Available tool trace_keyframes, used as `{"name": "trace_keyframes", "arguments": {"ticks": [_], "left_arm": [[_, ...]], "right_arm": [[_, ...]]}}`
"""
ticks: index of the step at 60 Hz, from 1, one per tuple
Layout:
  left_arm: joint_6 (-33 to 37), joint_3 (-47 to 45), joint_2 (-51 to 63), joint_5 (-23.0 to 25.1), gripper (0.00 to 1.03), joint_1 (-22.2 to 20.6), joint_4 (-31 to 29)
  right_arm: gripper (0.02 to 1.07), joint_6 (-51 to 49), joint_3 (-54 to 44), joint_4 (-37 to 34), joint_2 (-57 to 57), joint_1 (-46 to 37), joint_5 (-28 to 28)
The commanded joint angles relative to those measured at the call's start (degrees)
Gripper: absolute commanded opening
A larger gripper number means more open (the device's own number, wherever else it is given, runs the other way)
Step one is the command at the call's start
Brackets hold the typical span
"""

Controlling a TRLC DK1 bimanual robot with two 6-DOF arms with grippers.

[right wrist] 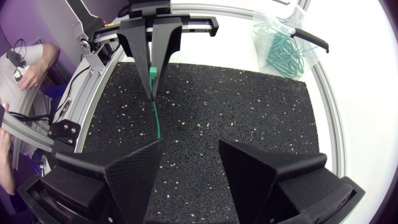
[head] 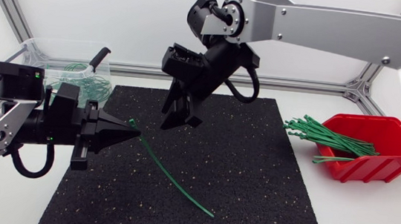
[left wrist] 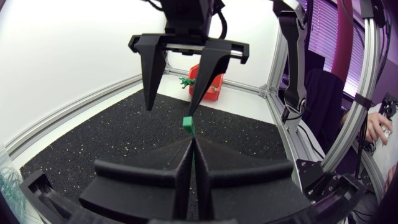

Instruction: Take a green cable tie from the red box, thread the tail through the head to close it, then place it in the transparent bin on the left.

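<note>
Left gripper (head: 133,129), fingers clamped on green cable tie (head: 171,174), clamped stretch hidden, right gripper (head: 180,123), fingers apart

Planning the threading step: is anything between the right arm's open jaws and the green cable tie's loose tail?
Nothing visible. The thin green plastic cable tie, held near its head by the left jaws, trails onto bare black speckled mat; the right jaws hang open close by.

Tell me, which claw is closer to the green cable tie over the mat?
Left. The left gripper is shut on the green cable tie near its head; the right gripper hangs open just above it, not touching.
</note>
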Motion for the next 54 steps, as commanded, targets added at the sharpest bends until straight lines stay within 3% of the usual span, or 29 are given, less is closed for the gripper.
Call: {"name": "trace_keyframes", "arguments": {"ticks": [1, 11, 22, 36, 54], "left_arm": [[2.01, 2.13, -2.95, -0.84, 0.03, -1.15, -2.37], [0.78, 6.61, -11.22, -2.15, 0.03, -3.44, -12.30], [-3.79, 12.23, -13.94, -3.30, 0.03, -7.92, -17.57], [-11.62, 14.34, -11.22, -4.09, 0.03, -13.46, -17.31], [-21.64, 15.92, -10.25, -2.07, 0.03, -15.92, -17.57]], "right_arm": [[0.71, 2.71, -4.62, 1.09, -4.26, 1.00, 0.71], [0.71, 8.07, -10.07, 2.67, -12.17, 1.61, 0.98], [0.71, 14.49, -14.64, 2.41, -19.99, 1.96, 0.80], [0.70, 22.31, -18.68, 1.61, -27.46, 1.26, -1.57], [0.70, 32.33, -26.76, 5.92, -32.47, 1.00, -5.53]]}}
